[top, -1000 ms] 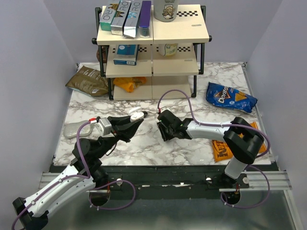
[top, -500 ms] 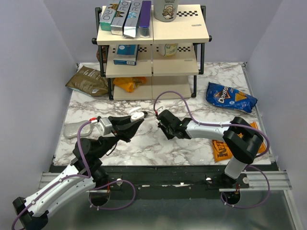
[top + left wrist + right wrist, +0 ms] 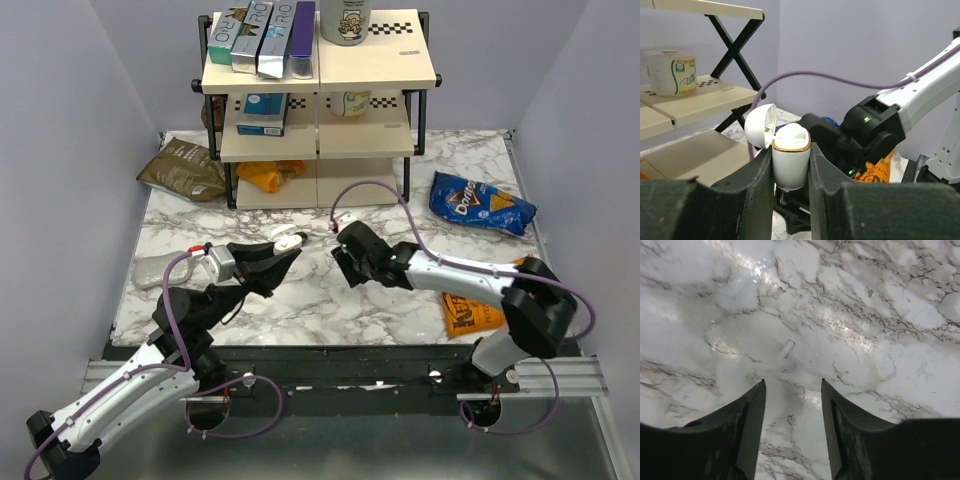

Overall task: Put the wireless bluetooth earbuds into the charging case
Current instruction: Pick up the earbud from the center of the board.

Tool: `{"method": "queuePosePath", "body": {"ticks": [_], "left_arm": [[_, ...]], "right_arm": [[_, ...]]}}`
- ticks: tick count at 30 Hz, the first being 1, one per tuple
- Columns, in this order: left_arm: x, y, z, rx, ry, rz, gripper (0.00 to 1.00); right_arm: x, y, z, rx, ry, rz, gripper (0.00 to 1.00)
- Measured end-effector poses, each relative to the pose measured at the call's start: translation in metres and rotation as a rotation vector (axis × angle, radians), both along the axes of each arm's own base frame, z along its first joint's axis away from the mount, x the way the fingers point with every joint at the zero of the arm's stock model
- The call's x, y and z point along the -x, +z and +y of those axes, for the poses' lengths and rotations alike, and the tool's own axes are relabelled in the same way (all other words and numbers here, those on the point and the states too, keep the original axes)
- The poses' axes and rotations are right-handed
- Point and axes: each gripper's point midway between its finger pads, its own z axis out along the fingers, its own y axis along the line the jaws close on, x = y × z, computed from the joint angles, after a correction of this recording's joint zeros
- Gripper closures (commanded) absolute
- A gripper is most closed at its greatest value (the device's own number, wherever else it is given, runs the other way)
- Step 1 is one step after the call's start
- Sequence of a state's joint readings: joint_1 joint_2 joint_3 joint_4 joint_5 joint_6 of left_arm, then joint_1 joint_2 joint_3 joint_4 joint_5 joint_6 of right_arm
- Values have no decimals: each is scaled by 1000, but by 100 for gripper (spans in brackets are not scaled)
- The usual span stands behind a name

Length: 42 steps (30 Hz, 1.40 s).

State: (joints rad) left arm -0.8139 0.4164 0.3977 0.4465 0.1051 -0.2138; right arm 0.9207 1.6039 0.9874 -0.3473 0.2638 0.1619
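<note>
**Marble top, case held aloft, one bud on the stone**

A grey-veined marble table (image 3: pixel 300 312) fills the booth, boxed in by plain pale walls. At its far edge stands a shelf rack (image 3: pixel 320 100) with cartons and a cup on top. A brown bag (image 3: pixel 182 168) lies to the rack's left, a blue chip bag (image 3: pixel 480 203) to its right, and an orange packet (image 3: pixel 468 316) near the right arm's base.

The left gripper (image 3: pixel 290 256) reaches toward the middle of the table with its jaws clamped on the white charging case (image 3: pixel 791 162). The case is held upright above the table — gold rim at its mouth, the lid (image 3: pixel 760 125) swung back and open.

The right gripper (image 3: pixel 792 385) sits just across from it, angled down at the marble with its fingers apart and nothing between them. Just beyond its fingertips, in line with the gap, lies a small pale earbud (image 3: pixel 786 355) with a short stem — flat on the stone, not touching either finger. I cannot tell whether anything already sits inside the case.
</note>
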Motion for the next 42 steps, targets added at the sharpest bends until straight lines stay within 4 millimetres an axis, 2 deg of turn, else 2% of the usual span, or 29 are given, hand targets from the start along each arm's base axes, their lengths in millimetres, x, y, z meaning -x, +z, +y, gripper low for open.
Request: {"method": "queuePosePath", "body": {"ticks": [1,2,4,7,15,21,27,42], "left_arm": [[0,0,0,0,0,0,100],[0,0,0,0,-1,0,100],[0,0,0,0,-1,0,100],[0,0,0,1,-1,-1,100],[0,0,-1,0,-1,1,100],[0,0,0,1,-1,0,100],[0,0,-1,1,-1,1,100],[-2,-2,-2,-2,-2,8,100]], "right_arm": [[1,9,0,-38,-18,-14,59],[2,19,1,-81,-37,-26,81],[6,32,1,-160,-68,-37,99],[12,33,6,-253,-124,-7,99],[25,-15,20,-270,-201,151,99],[24,-33,21,-260,-235,182,99],[15,-38,12,-248,-275,179,99],[-14,-36,-8,-244,-344,119,99]]}}
